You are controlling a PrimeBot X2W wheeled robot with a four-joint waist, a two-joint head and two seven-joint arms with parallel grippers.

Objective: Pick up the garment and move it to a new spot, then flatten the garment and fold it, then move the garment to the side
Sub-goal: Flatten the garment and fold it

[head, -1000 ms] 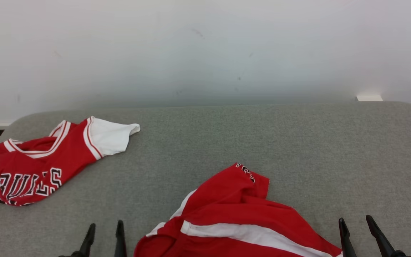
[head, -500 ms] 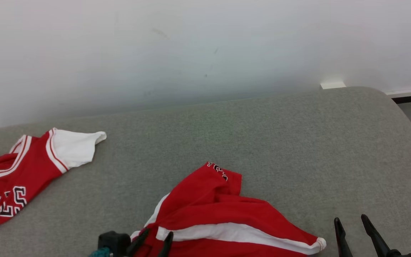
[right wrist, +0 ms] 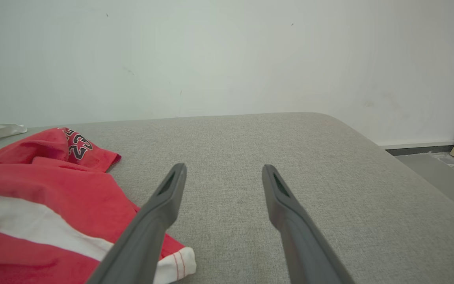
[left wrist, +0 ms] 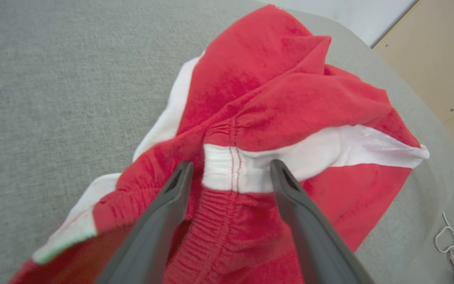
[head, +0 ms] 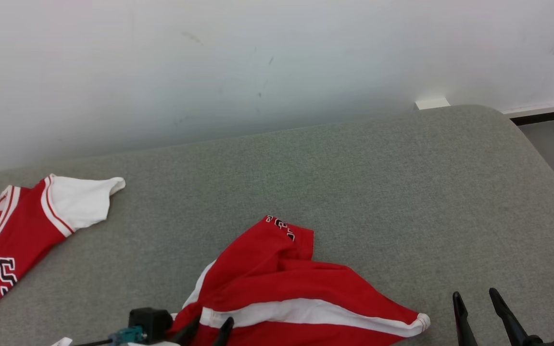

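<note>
At the near edge of the grey padded surface (head: 402, 192) the red shorts (head: 301, 283) lie crumpled. The left gripper (left wrist: 229, 167), spread wide, straddles their white band without pinching it; the right gripper (head: 474, 300) hangs beside them, fingers apart, holding nothing. Lifting, flattening, folding and setting aside all remain.

the shorts (head: 282, 283) lie on the table (head: 402, 192), at the front middle. the shirt (head: 17, 226) lies well apart on the left. the left gripper (head: 212, 321) is over the shorts, and the right gripper (head: 474, 293) is beside them.
</note>
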